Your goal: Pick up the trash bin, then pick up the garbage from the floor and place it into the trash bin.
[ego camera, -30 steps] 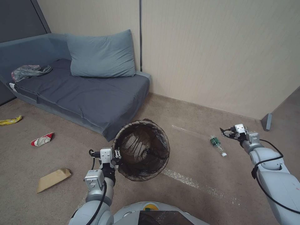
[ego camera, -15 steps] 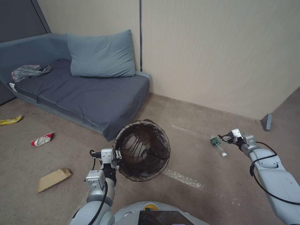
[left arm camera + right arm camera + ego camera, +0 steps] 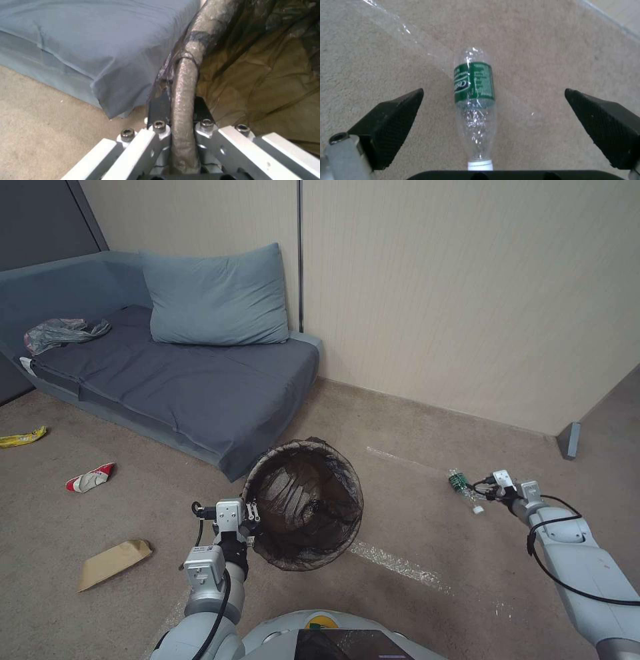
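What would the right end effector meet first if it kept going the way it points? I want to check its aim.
Probably the bottle, lying on the carpet between the open pads of the right end effector, neck toward the wrist. Depth is unclear, but nothing else lies in that line.

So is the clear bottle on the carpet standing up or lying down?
Lying down. The bottle rests on its side on the carpet, between the open pads of the right gripper.
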You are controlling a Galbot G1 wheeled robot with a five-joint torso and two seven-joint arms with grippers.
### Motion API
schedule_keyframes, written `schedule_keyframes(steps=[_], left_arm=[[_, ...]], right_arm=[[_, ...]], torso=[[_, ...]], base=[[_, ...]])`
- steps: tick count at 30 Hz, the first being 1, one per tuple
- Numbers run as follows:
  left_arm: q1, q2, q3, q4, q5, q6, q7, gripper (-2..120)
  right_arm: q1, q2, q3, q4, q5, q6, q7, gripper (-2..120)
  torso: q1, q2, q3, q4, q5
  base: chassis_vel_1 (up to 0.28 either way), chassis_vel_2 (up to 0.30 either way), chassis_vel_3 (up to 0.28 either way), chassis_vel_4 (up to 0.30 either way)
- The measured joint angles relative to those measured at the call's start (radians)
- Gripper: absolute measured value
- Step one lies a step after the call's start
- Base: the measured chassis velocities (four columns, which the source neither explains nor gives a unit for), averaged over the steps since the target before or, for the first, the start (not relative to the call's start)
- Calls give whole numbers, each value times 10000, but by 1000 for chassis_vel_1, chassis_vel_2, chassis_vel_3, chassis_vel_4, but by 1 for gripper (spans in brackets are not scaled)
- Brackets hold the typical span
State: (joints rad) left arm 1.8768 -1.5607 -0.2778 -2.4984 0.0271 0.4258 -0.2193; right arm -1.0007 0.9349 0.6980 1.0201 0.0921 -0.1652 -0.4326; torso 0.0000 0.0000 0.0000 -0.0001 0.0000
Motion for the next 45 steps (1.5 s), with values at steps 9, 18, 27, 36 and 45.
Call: schedule_keyframes(steps=[9,18,27,36,45], left_arm=[[133,10,9,-10,134,-37,-2,0],[368,-2,97,-16,433,-164,4,0],[522,-30,154,-17,679,-288,9,0],[535,-20,138,-18,739,-322,8,0],[518,-17,214,-5,775,-353,-1,0]], right_arm=[[709,346,-233,-1171,383,-137,458,100],[1191,616,-361,-2042,777,-185,514,100],[1780,1031,-575,-2760,997,-237,732,100],[2430,1359,-686,-3409,886,-136,844,100],[2595,1406,-689,-3693,815,40,862,76]], torso=[[0,0,0,2,0],[0,0,0,1,-1],[0,0,0,2,-1],[0,0,0,3,-1],[0,0,0,0,-1]], base=[[0,0,0,0],[0,0,0,0],[0,0,0,0],[0,0,0,0],[0,0,0,0]])
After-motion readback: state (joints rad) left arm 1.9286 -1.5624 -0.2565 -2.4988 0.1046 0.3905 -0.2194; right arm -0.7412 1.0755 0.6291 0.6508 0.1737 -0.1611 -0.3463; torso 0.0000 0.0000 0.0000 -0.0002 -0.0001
